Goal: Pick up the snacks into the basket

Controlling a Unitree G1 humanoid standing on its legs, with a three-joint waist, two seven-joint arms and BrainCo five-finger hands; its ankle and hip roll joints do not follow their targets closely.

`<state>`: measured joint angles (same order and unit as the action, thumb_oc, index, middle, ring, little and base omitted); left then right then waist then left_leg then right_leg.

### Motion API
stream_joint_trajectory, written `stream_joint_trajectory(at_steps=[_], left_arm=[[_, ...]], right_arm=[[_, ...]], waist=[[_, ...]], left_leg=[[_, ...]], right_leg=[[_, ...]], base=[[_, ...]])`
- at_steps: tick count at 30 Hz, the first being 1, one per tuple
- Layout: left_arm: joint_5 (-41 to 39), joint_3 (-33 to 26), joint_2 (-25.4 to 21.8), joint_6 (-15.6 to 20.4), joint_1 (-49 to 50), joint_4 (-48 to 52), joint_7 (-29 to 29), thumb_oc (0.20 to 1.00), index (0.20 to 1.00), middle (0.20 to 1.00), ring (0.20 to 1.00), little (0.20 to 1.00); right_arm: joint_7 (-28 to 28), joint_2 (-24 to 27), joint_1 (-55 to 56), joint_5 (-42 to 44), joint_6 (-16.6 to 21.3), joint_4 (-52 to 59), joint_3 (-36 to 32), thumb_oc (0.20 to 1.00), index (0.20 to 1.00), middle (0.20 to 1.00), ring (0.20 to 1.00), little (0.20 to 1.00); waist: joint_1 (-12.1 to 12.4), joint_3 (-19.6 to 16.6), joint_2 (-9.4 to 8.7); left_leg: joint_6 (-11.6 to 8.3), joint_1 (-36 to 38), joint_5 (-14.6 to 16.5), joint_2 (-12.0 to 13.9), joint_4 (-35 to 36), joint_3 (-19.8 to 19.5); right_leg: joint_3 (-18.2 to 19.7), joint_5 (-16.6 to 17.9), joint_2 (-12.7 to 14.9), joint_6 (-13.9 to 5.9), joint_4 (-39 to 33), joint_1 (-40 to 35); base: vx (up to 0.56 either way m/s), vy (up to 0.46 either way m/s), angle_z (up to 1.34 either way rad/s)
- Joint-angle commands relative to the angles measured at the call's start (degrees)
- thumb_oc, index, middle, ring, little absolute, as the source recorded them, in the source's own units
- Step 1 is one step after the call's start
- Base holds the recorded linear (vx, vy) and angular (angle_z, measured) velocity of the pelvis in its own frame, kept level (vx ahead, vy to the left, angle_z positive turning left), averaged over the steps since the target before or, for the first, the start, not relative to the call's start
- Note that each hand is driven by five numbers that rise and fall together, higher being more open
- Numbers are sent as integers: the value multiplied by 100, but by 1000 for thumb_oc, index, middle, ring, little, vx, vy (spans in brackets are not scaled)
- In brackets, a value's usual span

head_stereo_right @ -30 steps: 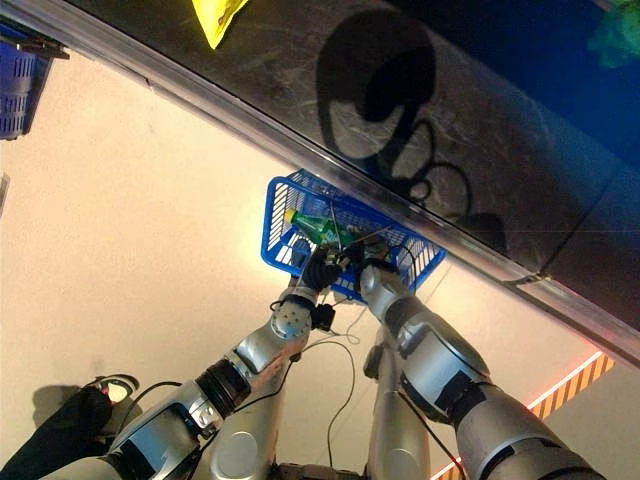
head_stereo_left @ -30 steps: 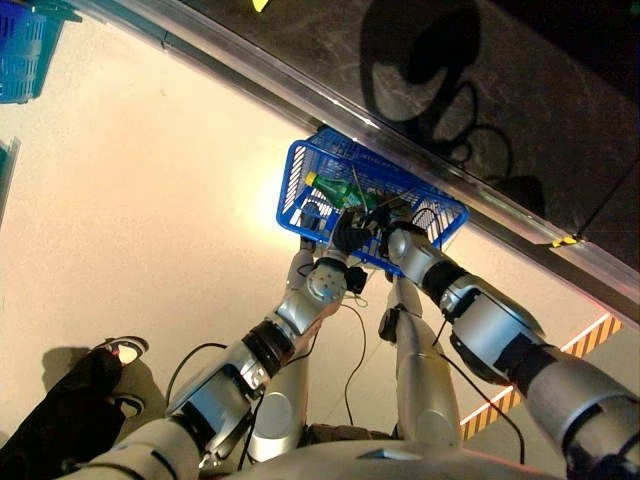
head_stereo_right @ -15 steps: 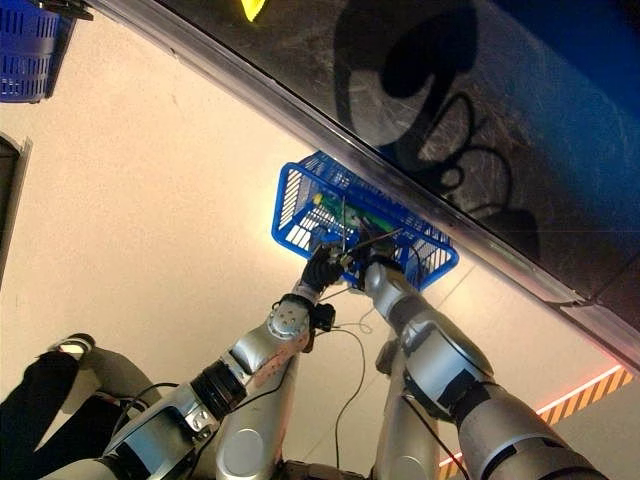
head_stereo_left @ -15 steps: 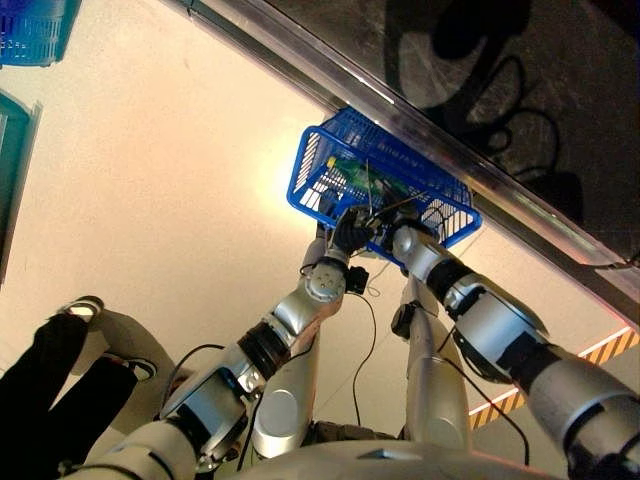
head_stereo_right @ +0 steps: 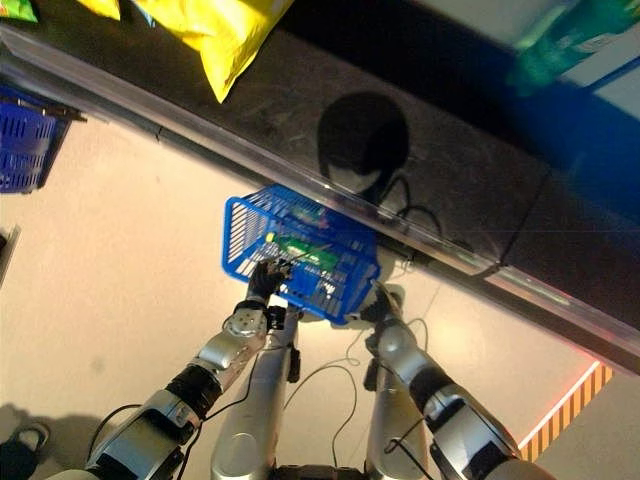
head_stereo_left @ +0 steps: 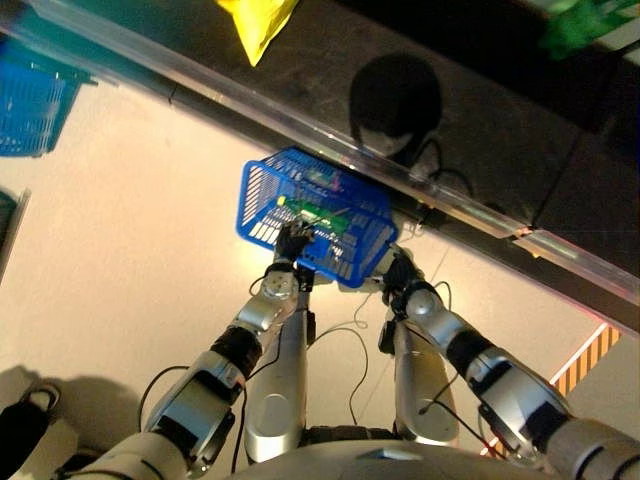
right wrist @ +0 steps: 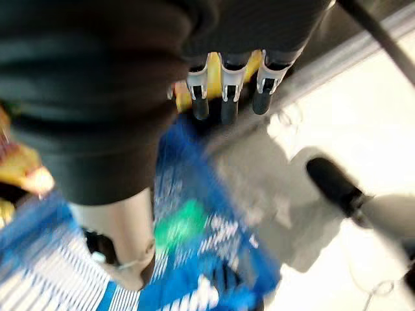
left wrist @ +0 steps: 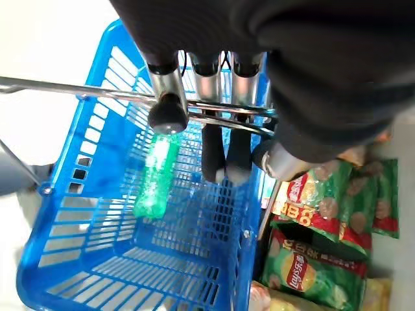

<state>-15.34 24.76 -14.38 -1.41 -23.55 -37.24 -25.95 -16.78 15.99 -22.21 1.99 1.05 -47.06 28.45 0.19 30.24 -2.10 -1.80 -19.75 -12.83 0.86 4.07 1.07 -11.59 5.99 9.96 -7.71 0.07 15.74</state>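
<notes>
The blue basket hangs off the floor in front of the dark counter, and the left hand holds it with fingers curled round the thin metal handle. A green bottle lies on the basket's floor, seen in the eye views as a green patch near the middle. The right hand sits at about 4 o'clock from the basket, just off its near right corner; its fingers hang fairly straight with nothing between them. Green snack bags lie outside the basket, just past its rim in the left wrist view. A yellow snack bag rests on the counter at about 11 o'clock from the basket, well apart from it. A second blue basket stands on the pale floor at about 10 o'clock.
</notes>
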Motion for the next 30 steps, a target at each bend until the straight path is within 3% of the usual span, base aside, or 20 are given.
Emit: stream_joint_trajectory(at_steps=[1, 4, 6, 11, 14, 16, 17, 20, 22, 24, 27, 29, 30], left_arm=[[670, -393, 126, 211, -180, -12, -197, 200, 200, 200, 200, 200], [925, -634, 84, 108, -33, -386, -320, 200, 200, 200, 200, 200], [1241, -914, 53, -35, 190, -1253, -330, 200, 200, 200, 200, 200], [1681, -1325, -30, -218, 725, -2502, -10, 200, 200, 200, 200, 200], [1801, -1562, -17, -231, 1087, -2984, 224, 200, 200, 200, 200, 200], [1886, -1584, -40, -198, 1249, -2923, 291, 200, 200, 200, 200, 200], [1951, -1692, 36, -134, 1526, -3072, 391, 200, 200, 200, 200, 200], [1674, -1770, 299, -29, 1797, -2985, 495, 200, 200, 200, 200, 200], [1648, -1764, 444, 11, 1901, -3047, 579, 200, 200, 200, 200, 200], [1640, -1767, 523, -7, 1975, -3141, 624, 200, 200, 200, 200, 200], [1607, -1796, 611, -22, 2053, -3376, 537, 200, 200, 200, 200, 200], [1637, -1730, 598, -34, 2028, -3377, 446, 200, 200, 200, 200, 200], [1637, -1728, 597, -35, 2032, -3375, 445, 200, 200, 200, 200, 200]], right_arm=[[104, -24, 368, 59, 228, 575, -325, 1000, 1000, 1000, 1000, 1000], [155, 48, 741, -10, 254, 929, -580, 1000, 1000, 1000, 1000, 1000], [249, 22, 1273, -1, 301, 1102, -865, 1000, 1000, 1000, 1000, 1000], [333, -186, 1709, 270, 366, 497, -1278, 1000, 1000, 1000, 1000, 1000], [280, -291, 1775, 397, 340, -341, -1517, 1000, 1000, 1000, 1000, 1000], [267, -290, 1821, 370, 309, -652, -1586, 1000, 1000, 1000, 1000, 1000], [251, -332, 1797, 347, 210, -1267, -1698, 1000, 1000, 1000, 1000, 1000], [215, -228, 1687, 162, 33, -1939, -1842, 1000, 1000, 1000, 1000, 1000], [226, -186, 1691, 118, -17, -2238, -1951, 1000, 1000, 1000, 1000, 1000], [214, -201, 1710, 102, -77, -2419, -2045, 1000, 1000, 1000, 1000, 1000], [181, -247, 1732, 110, -141, -2624, -2153, 1000, 1000, 1000, 1000, 1000], [144, -285, 1752, 159, -155, -2638, -2193, 1000, 1000, 1000, 1000, 1000], [144, -286, 1756, 160, -155, -2638, -2193, 1000, 1000, 1000, 1000, 1000]], waist=[[19, -45, -291], [-66, -102, -326], [-195, -432, -345], [-298, -1006, -248], [-294, -1330, -132], [-222, -1429, -96], [-187, -1626, -12], [-95, -1771, 210], [-21, -1838, 262], [-37, -1898, 286], [-34, -2014, 166], [-39, -2096, 80], [-43, -2094, 82]], left_leg=[[220, 474, 1081, -334, -467, 203], [275, 742, 1128, -375, -406, 317], [318, 1042, 1139, -392, -223, 447], [292, 1499, 1088, -269, 89, 638], [292, 1583, 1066, -332, 93, 566], [308, 1640, 1079, -387, 93, 548], [306, 1753, 1130, -444, 93, 508], [311, 1784, 1098, -546, 33, 395], [351, 1865, 1200, -671, -121, 62], [349, 1914, 1267, -668, -185, -1], [106, 1758, 1198, -151, -401, -80], [-24, 1647, 998, 398, -394, -85], [-29, 1657, 1002, 402, -389, -91]], right_leg=[[292, 227, 90, -216, 217, -7], [386, 305, 146, -306, 317, -116], [537, 377, 128, -388, 475, -167], [592, -59, -593, -237, 901, -180], [843, -355, -1072, -44, 805, -317], [806, -396, -1050, 44, 702, -455], [838, -401, -1028, 105, 444, -701], [759, -474, -1024, 206, 172, -984], [763, -522, -1016, 245, 180, -1121], [741, -541, -988, 257, 187, -1202], [777, -564, -649, 193, 198, -1285], [755, -578, -418, 139, 245, -1205], [749, -594, -421, 141, 258, -1210]], base=[[46, 150, -28], [59, 144, -20], [128, 162, -20], [133, 86, -28], [131, 16, -14], [102, -6, 0], [112, -20, 6], [83, -2, 7], [56, -1, 22], [58, 57, 29], [-21, 181, 33], [-17, 174, 14], [-3, 272, -2]])
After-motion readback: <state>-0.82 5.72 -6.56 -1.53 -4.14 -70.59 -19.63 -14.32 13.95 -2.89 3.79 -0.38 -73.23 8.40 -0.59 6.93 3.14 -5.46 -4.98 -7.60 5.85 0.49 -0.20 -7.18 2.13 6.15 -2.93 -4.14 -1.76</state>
